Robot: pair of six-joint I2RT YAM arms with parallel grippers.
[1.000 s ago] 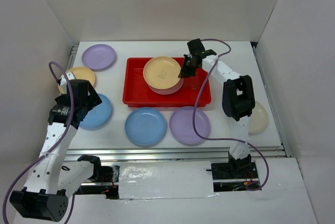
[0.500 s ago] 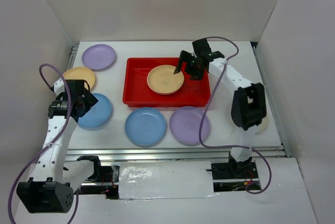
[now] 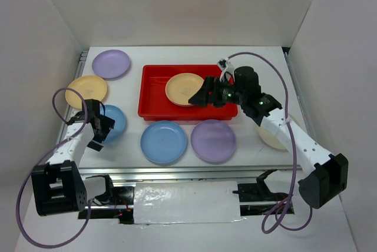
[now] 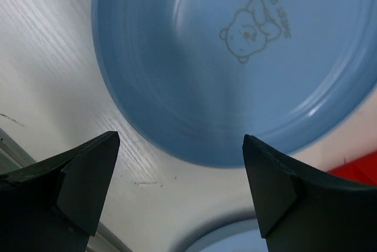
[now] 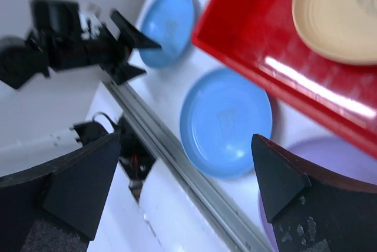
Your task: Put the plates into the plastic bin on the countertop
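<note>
Plastic bin (image 3: 154, 93), red, mid-far countertop (image 3: 259, 63): holds an orange-yellow plate (image 3: 181, 87) on top of a pink one.
Right gripper (image 3: 198, 95): over the bin, at that plate's right edge, jaws spread wide, empty.
Left gripper (image 3: 103, 131): over the left light blue plate (image 3: 115, 123), jaws wide apart, empty.
Near the bin: second light blue plate (image 3: 164, 142), lilac plate (image 3: 213, 141).

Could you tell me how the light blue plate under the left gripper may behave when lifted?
The light blue plate looks like thin moulded plastic, so probably stiff and light. Its gloss suggests it may slip when gripped. Flat on the countertop, its low rim may be hard to catch.
</note>
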